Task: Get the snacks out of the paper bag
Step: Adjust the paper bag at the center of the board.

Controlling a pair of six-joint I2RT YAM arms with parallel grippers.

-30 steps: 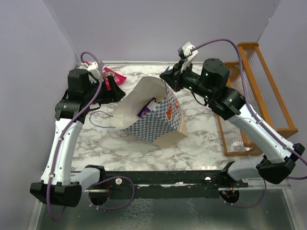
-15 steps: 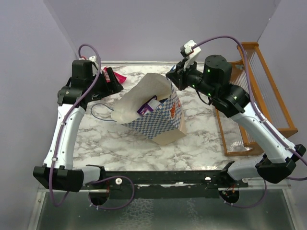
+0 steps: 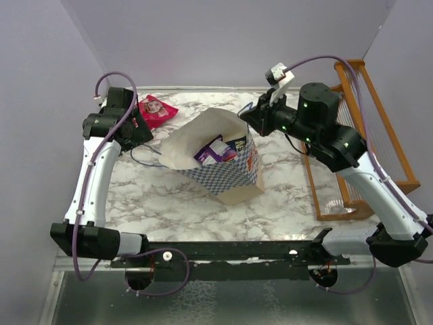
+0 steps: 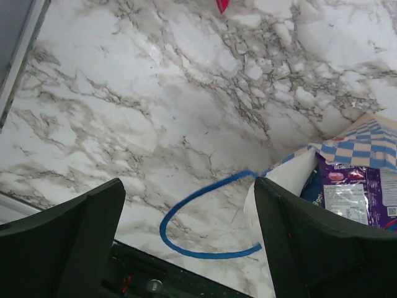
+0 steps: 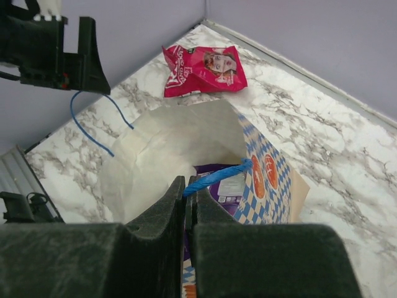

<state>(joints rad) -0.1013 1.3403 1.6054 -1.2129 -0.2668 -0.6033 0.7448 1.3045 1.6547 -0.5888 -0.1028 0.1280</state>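
I am pinching the thin blue cord handle (image 5: pixel 217 175) in my fully closed right gripper (image 5: pixel 189 186) so the large cream, blue-checkered paper bag (image 3: pixel 226 172) is gaping, a purple foil packet (image 3: pixel 215 150) showing inside, while my left gripper (image 4: pixel 187 186) is hovering wide open, empty, near the shiny pink-red packet (image 3: pixel 155 110) lying outside it.

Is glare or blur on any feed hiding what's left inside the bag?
Top external: even light, sharp; the paper bag is lightly shadowed inside, purple packet visible. Left wrist: marble table sharp, left gripper dark and soft-edged. Right wrist: right gripper blurred up close, covering the bag's lower interior; pink-red packet crisp.
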